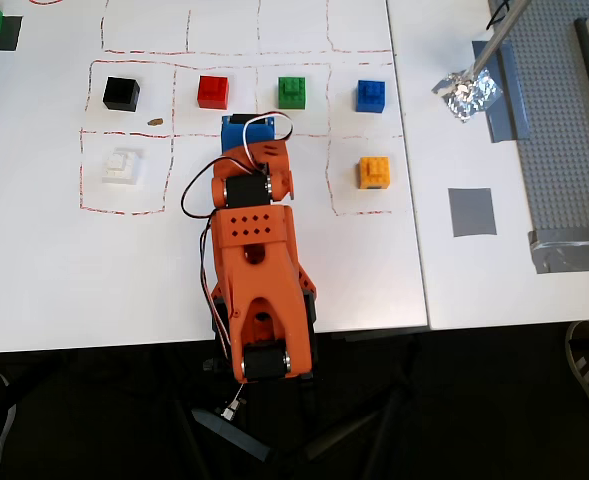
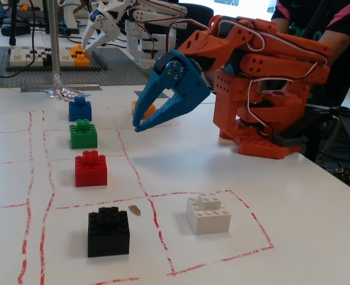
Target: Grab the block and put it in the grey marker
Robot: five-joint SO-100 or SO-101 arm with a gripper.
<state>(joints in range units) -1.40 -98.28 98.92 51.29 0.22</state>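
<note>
The black block (image 1: 121, 93) stands in a red-outlined cell at the far left of the upper row; in the fixed view it (image 2: 108, 231) is nearest the camera. The grey marker (image 1: 472, 212) is a flat dark-grey square on the table at the right, beyond the white sheet's edge; I do not see it in the fixed view. My gripper (image 2: 137, 125) has blue jaws with tips close together, empty, held above the table. In the overhead view it (image 1: 247, 124) pokes out from under the orange arm, between the red and green bricks, well right of the black block.
Red (image 1: 213, 91), green (image 1: 292, 91) and blue (image 1: 371, 95) bricks line the upper row. A white brick (image 1: 122, 166) and an orange brick (image 1: 374, 171) sit in the lower row. Crumpled foil (image 1: 466, 92) and a grey studded baseplate (image 1: 574, 150) lie at the right.
</note>
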